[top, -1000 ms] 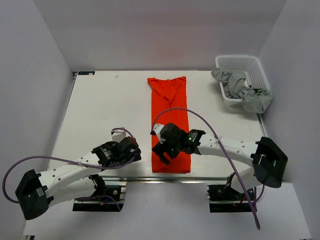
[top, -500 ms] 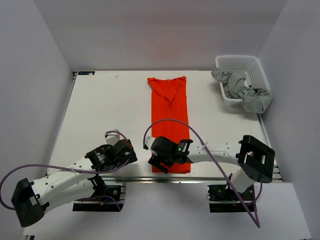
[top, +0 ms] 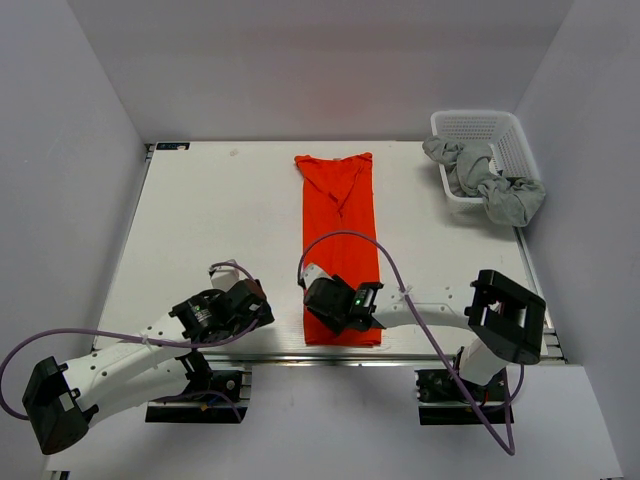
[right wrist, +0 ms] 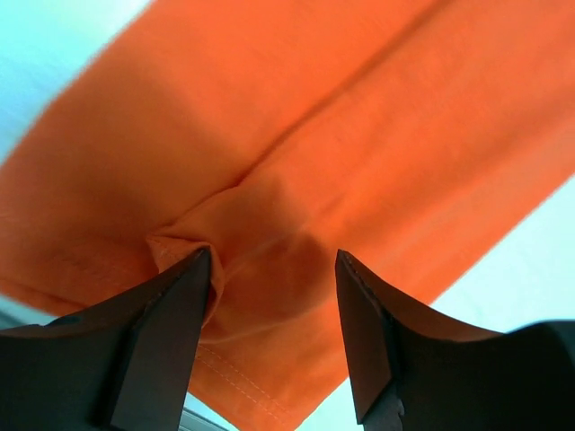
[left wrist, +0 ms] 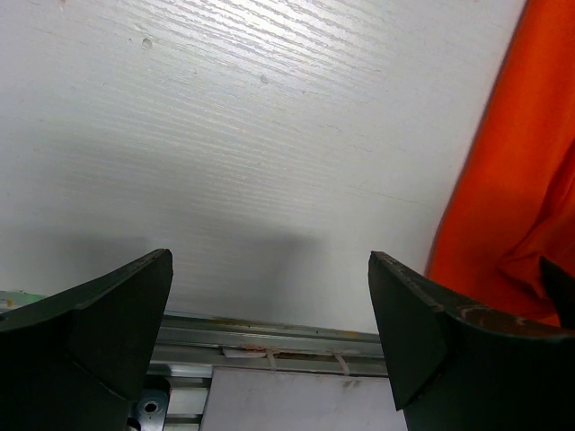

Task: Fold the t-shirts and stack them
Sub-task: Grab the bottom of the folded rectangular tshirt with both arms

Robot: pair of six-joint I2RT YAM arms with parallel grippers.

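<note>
Orange-red t-shirt (top: 340, 235) folded into a long strip, frame centre. Right gripper (right wrist: 271, 269) partly open and closing over its bunched lower end; left gripper (left wrist: 269, 296) wide, over bare table (left wrist: 225, 135). Risk: pinching one layer only, undoing the fold.

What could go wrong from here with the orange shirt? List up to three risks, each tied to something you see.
1. The right gripper is open over the shirt where a pucker sits by one finger; closing may pinch only that, skewing the fold.
2. The left gripper is open over bare table, off the cloth; a one-sided lift may twist the strip.
3. The hem lies at the table's near edge and may slip off.
</note>
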